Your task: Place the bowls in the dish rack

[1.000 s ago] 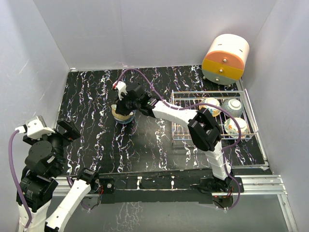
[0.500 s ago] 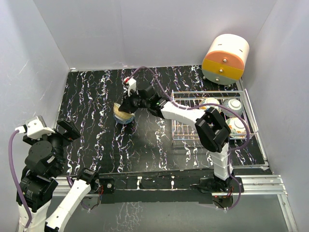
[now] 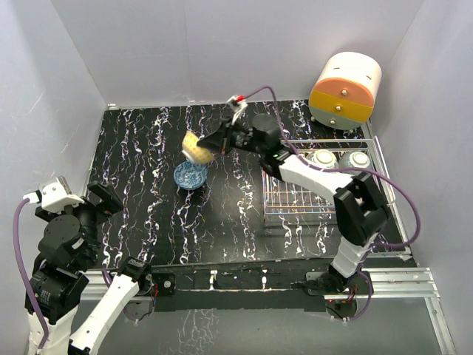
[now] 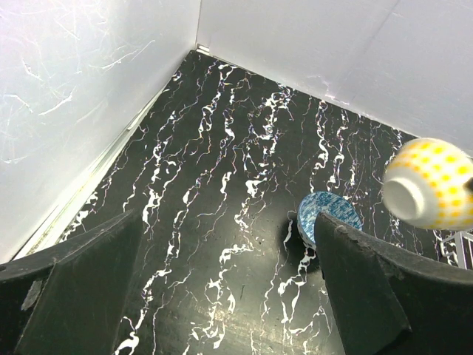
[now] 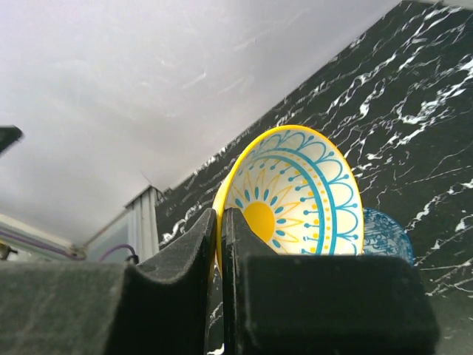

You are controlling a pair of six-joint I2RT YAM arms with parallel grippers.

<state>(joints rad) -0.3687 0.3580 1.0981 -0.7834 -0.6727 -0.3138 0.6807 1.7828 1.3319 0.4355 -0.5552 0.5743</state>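
The right end effector is clenched on the rim of a yellow bowl. It holds the bowl tipped on edge in the air above a blue bowl on the counter. The bowl should probably be carried high over the dish rack wires, then lowered into a free slot near the racked bowls without knocking them. The left end effector hangs released, well apart.

Black-and-white arms, purple cables, seemingly matte black fingers.
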